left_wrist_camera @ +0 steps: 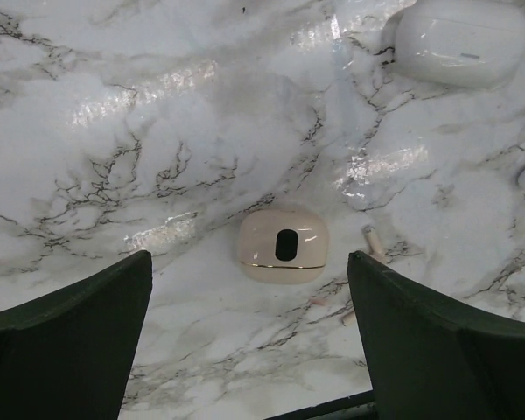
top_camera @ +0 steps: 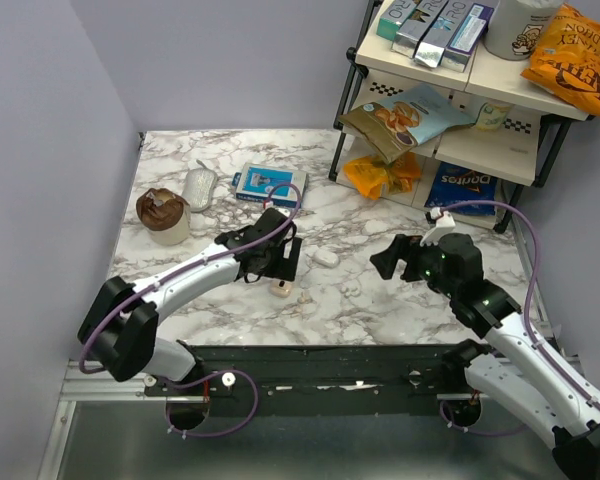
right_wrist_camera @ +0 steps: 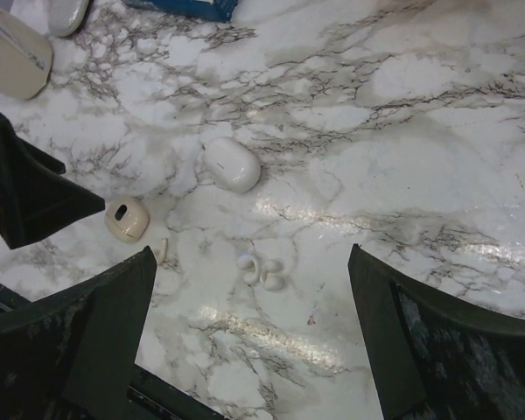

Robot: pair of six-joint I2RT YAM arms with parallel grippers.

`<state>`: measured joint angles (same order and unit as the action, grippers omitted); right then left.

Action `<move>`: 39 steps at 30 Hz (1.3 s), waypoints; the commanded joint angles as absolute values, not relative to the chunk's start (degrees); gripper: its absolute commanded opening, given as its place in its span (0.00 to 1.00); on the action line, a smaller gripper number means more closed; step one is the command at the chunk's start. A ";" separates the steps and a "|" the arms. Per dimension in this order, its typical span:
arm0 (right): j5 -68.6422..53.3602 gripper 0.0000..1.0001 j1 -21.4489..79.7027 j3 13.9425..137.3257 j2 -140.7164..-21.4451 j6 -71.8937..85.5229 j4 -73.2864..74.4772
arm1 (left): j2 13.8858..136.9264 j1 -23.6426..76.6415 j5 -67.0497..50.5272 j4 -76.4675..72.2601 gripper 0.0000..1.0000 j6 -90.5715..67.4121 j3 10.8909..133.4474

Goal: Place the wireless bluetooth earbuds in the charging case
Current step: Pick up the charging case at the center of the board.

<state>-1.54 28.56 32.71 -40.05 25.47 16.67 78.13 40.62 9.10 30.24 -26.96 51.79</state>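
Bench (top_camera: 380, 310), marble-patterned, is carrying every item listed. Earbuds (right_wrist_camera: 262, 271): two tiny glossy white pieces are lying close together on the bare bench, outside both cases, with nothing gripping them. White oval case (right_wrist_camera: 232, 164) is lying flat just beyond the earbuds. Beige round case (left_wrist_camera: 283, 245) is lying to their left, showing a dark oval spot on top. A small pale stick (left_wrist_camera: 370, 241) is resting just beside it; what it is cannot be told. Left pincer (top_camera: 278, 268) is hovering released over the beige round case, fingers spread wide. Right pincer (top_camera: 395, 262) is hanging released above the bench, fingers wide, touching nothing.
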 commanded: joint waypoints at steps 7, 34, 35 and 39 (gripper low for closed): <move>-5.80 1.00 28.92 31.03 -39.55 26.10 16.61 | 86.92 41.31 7.74 35.33 0.99 -23.91 58.62; -5.89 1.00 29.00 30.76 -41.22 25.66 16.00 | 96.15 43.59 5.62 32.52 0.86 -25.14 56.69; -5.89 1.00 28.92 30.85 -41.31 25.66 15.91 | 96.33 43.59 5.71 32.52 0.86 -25.31 56.78; -5.63 1.00 28.92 30.59 -41.13 25.58 15.91 | 96.85 43.59 5.80 32.52 0.81 -25.66 57.13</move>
